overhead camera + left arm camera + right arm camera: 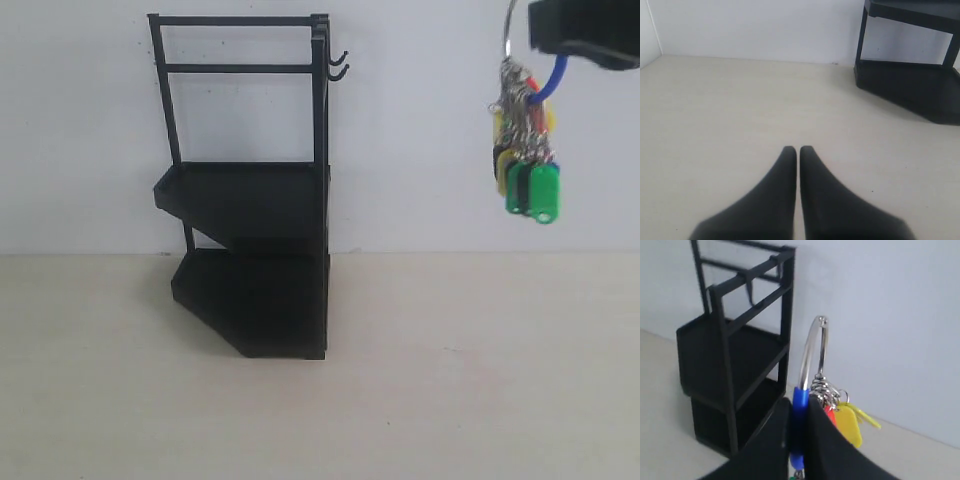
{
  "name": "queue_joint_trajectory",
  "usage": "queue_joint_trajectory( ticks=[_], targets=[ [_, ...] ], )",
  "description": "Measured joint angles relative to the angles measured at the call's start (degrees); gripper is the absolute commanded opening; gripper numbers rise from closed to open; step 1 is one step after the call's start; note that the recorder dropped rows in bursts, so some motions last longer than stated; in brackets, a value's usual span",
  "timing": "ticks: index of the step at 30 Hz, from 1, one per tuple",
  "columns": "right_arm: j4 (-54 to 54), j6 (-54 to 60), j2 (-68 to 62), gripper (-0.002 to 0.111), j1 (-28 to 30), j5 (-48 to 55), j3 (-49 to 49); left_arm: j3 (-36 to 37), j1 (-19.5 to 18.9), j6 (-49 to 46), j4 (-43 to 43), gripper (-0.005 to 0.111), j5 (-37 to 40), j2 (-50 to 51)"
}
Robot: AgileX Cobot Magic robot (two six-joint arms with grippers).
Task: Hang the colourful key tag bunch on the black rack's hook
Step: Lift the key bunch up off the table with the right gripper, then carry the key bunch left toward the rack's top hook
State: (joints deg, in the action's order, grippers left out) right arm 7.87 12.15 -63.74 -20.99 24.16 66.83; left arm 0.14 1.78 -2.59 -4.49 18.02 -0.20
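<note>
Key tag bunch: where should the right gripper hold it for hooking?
Grip the key tag bunch by its blue sleeve, from the side away from the black rack, as the right gripper does: the silver arc juts past the fingertips toward the hook, tags hanging below.

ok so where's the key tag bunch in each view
Exterior view: key tag bunch hangs at upper right.
Left wrist view: not in it.
Right wrist view: key tag bunch clamped in the right gripper.
Shared landmark: the black rack, in all three.
</note>
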Motion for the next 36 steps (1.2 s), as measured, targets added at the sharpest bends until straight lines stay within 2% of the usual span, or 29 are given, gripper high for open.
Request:
queue_joint_trajectory(
  ticks=[4,9,14,18,20,23,25,28,30,33,36],
  targets=[
    [1.4,-4.7,-1.3,0.0,-1.0,-0.5,0.0,0.0,0.0,0.0,0.0,0.004,0.0,0.0],
    [1.7,4.2,-1.8,0.0,-6.8,0.6,0.0,0.0,0.0,0.0,0.0,0.004,0.0,0.0],
    [-4.8,-10.5,-1.9,0.0,-5.9,-6.0,-0.1,0.0,0.0,0.0,0.0,0.004,0.0,0.0],
    [-7.5,-0.4,-1.8,0.0,-9.3,-2.3,-0.1,0.0,0.0,0.0,0.0,0.004,0.0,0.0],
    [-9.4,-2.1,-2.1,0.0,-9.0,-2.1,-0.1,0.0,0.0,0.0,0.0,0.004,0.0,0.0],
    [-10.3,-12.1,-2.1,0.0,-6.0,-4.0,-0.1,0.0,0.0,0.0,0.0,0.004,0.0,0.0],
    [-9.6,-11.3,-2.0,0.0,-6.3,-2.3,-0.1,0.0,0.0,0.0,0.0,0.004,0.0,0.0],
    [-10.9,-3.5,-2.0,0.0,-8.6,1.1,-0.1,0.0,0.0,0.0,0.0,0.004,0.0,0.0],
    [-13.3,-6.2,-2.4,0.0,-8.2,0.1,-0.1,0.0,0.0,0.0,0.0,0.004,0.0,0.0],
    [-14.9,-16.2,-2.6,0.0,-5.7,-3.0,-0.1,0.0,0.0,0.0,0.0,0.004,0.0,0.0],
    [-13.9,-11.6,-2.6,0.0,-7.2,-1.5,-0.1,0.0,0.0,0.0,0.0,0.004,0.0,0.0]
  ],
)
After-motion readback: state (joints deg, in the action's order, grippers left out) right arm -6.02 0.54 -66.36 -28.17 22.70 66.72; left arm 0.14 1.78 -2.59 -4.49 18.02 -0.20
